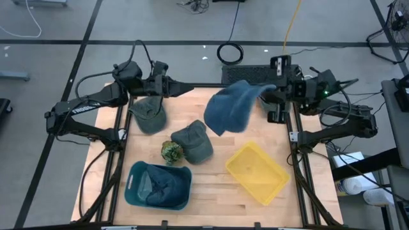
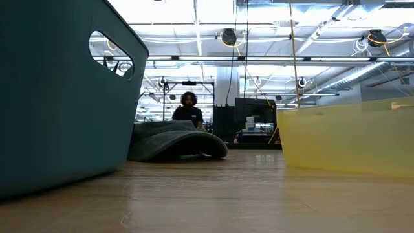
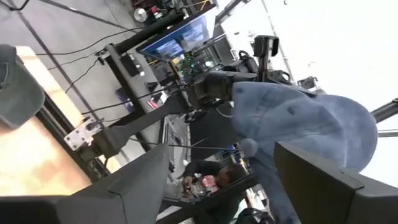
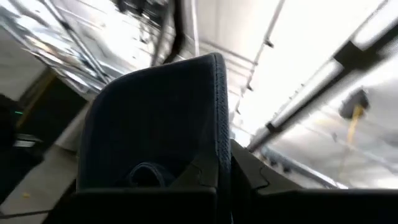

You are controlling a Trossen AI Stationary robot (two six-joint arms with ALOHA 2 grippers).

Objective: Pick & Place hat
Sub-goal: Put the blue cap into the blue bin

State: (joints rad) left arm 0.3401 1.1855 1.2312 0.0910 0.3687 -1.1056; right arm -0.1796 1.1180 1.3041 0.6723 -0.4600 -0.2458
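A blue hat hangs in the air over the far right part of the table, with my right gripper shut on it. The right wrist view shows the hat standing up in front of the fingers. My left gripper is up at the far left, open and empty, and points toward the blue hat. Below it a green hat lies on the table. A grey-green hat and a small leafy green plant lie mid-table. My right gripper pinches an edge of the blue hat between its two fingers, coming from the table's right side. The hat is lifted clear of the table, and its body spreads away from the fingers toward the table's left.
A teal basket with a dark hat in it stands at the near left, a yellow bin at the near right. Bare wood lies between them. In the low view a person shows far behind the table.
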